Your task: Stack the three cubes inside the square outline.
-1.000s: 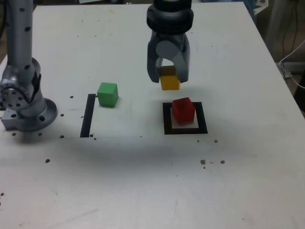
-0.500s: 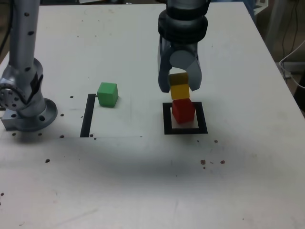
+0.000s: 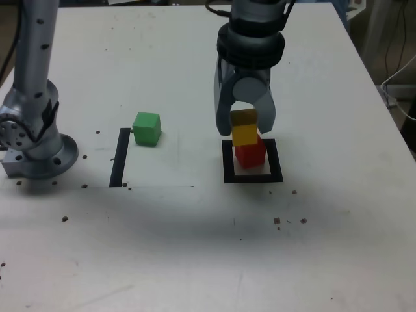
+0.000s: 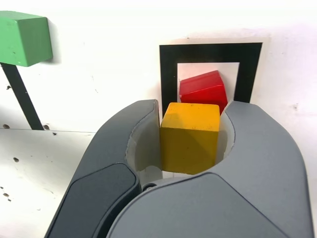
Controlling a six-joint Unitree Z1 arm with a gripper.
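Tool (image 3: 245,132) closed on the yellow cube (image 4: 188,144), its two fingers (image 4: 267,134) on opposite sides of it and pointing down toward the bench (image 3: 175,253). The yellow cube is upright in the grip, its upper face level or nearly so. In the exterior view it overlaps the part of the red cube (image 3: 251,155) that faces the bench's far edge; whether the two touch, I cannot tell.

The red cube sits inside the square outline (image 3: 229,170), on the white centre, turned a little against the black sides. That outline lies nearer the bench's right edge, as the exterior view shows it, than the green cube (image 3: 147,129) does.

The green cube stands on the bench at the end of the straight black strip (image 3: 119,161) that points to the far edge, on the side toward the outline and well apart from it. The strip runs roughly from the near side toward the far edge, between the arm's base (image 3: 44,157) and the outline.
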